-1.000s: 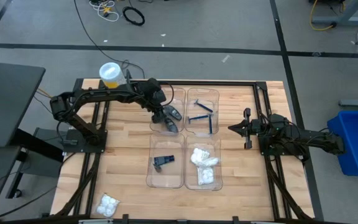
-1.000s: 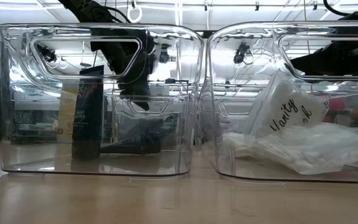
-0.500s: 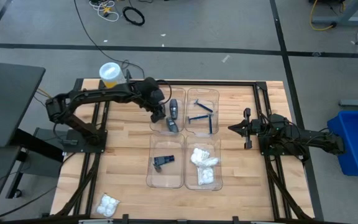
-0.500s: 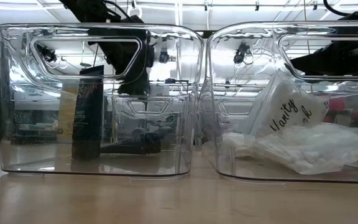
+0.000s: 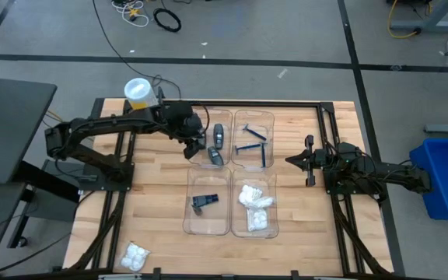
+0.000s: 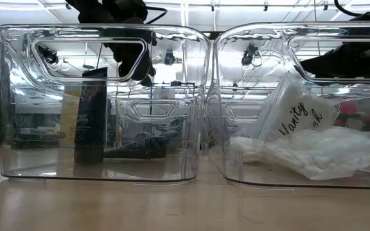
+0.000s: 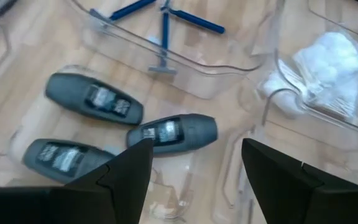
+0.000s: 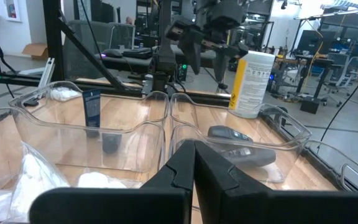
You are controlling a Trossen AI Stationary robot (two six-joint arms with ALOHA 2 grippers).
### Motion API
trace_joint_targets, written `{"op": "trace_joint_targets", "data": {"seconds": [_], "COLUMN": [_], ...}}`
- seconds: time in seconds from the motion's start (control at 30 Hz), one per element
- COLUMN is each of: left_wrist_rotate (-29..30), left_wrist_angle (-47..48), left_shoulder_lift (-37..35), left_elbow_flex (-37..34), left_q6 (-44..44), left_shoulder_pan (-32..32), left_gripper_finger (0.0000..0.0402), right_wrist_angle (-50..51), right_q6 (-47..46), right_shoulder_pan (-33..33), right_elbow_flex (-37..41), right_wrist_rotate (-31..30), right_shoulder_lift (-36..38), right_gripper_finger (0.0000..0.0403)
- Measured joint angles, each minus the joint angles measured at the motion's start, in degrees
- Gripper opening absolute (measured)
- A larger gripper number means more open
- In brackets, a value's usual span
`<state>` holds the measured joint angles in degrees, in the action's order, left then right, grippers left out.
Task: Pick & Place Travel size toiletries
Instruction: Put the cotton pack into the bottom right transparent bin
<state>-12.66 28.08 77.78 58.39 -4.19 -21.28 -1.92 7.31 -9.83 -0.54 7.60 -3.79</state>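
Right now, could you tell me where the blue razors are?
In the high view, the blue razors lie in the far right clear tray, beside the tray holding the dark grey tubes and behind the one with the white packets.

My two arms are matte black all over, built of slim jointed links on black frame mounts. The left arm [image 5: 123, 124] ends in a bulky dark wrist; the right arm [image 5: 372, 173] shows a thin cross-piece near its tip. The left gripper [image 7: 191, 180] has broad, flat, wedge-shaped black fingers [image 7: 126, 177]; the right gripper [image 8: 194, 180] looks alike.
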Motion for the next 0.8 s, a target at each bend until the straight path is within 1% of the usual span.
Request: {"op": "trace_joint_targets", "data": {"seconds": [0.27,0.63,0.8], "left_wrist_rotate": [-1.6,-1.9,-1.9], "left_wrist_angle": [0.0,0.0,4.0], "left_shoulder_lift": [-0.2,-1.2,-2.0], "left_elbow_flex": [0.0,0.0,0.0], "left_q6": [2.3,-0.3,4.0], "left_shoulder_pan": [6.6,18.8,23.8], "left_gripper_finger": [0.0255,0.0255,0.0255], "right_wrist_angle": [0.0,0.0,0.0], "right_q6": [0.0,0.0,0.0], "right_shoulder_pan": [0.0,0.0,0.0], "right_elbow_flex": [0.0,0.0,0.0], "right_wrist_rotate": [0.0,0.0,0.0], "right_shoulder_lift": [0.0,0.0,0.0], "right_gripper_finger": [0.0014,0.0014,0.0014]}}
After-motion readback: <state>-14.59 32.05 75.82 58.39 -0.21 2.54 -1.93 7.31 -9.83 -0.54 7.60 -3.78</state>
